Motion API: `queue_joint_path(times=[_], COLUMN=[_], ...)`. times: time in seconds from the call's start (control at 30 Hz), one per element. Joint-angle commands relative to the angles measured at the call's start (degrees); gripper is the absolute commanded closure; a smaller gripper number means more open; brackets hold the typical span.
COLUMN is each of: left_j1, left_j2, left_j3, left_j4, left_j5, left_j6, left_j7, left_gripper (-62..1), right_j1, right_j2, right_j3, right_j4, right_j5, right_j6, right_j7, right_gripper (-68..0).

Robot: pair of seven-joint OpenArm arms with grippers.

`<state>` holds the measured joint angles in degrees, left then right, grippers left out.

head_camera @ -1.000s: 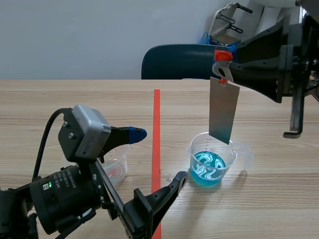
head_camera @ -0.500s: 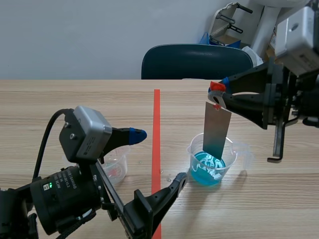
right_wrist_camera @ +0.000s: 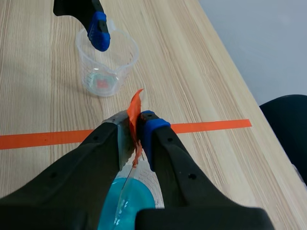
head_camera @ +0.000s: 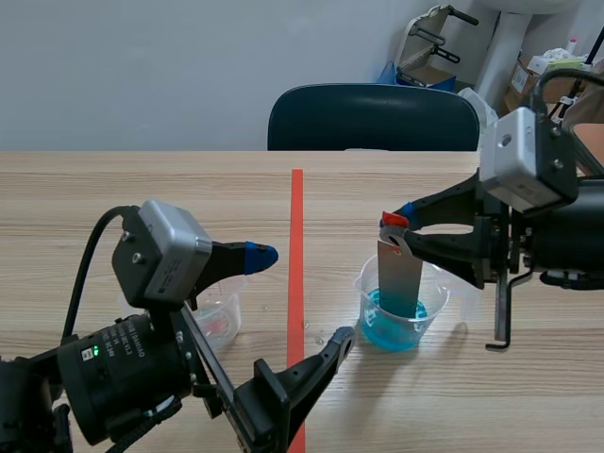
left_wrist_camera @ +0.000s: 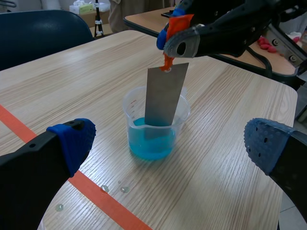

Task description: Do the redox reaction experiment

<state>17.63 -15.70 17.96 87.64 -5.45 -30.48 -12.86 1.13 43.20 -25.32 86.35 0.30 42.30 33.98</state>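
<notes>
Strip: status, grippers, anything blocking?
Right gripper shut on strip by its orange tab. Strip's lower end in beaker, dipped in blue liquid. Left gripper open, apart from beaker. Nothing blocking.

Both arms black. Left arm (head_camera: 113,387): fat cylindrical body with a small green light (head_camera: 94,351) and white markings too small to read; a black cable (head_camera: 83,274) runs to a silver-grey rounded camera box (head_camera: 160,247) with dark screw holes. Left gripper (head_camera: 304,293): thick tapered black fingers with blue dotted pads (left_wrist_camera: 73,140). Right arm (head_camera: 566,236): matching silver-grey housing (head_camera: 524,162), thin black L-shaped rod (head_camera: 500,311), blue fingertip pad (right_wrist_camera: 152,123).
</notes>
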Motion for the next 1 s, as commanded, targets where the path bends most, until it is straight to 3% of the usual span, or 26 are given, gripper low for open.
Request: queue_joint_path(times=[0.0, 0.47, 0.97], left_j1=[0.44, 0.44, 0.44], left_j2=[0.28, 0.28, 0.28], left_j3=[-0.09, -0.09, -0.09], left_j4=[0.94, 0.94, 0.94], left_j5=[-0.70, -0.70, -0.70], left_j6=[-0.13, -0.13, -0.13], left_j7=[-0.79, -0.79, -0.79], left_gripper=[-62.3, -62.3, -62.3], right_j1=[0.94, 0.94, 0.94], right_j2=[-0.07, -0.98, -0.98], right_j3=[0.44, 0.44, 0.44], right_j4=[0.28, -0.07, -0.07], right_j5=[-0.15, -4.83, -4.83], right_j6=[0.42, 0.42, 0.42], right_j7=[0.72, 0.68, 0.24], right_gripper=[-0.6, -0.6, -0.6])
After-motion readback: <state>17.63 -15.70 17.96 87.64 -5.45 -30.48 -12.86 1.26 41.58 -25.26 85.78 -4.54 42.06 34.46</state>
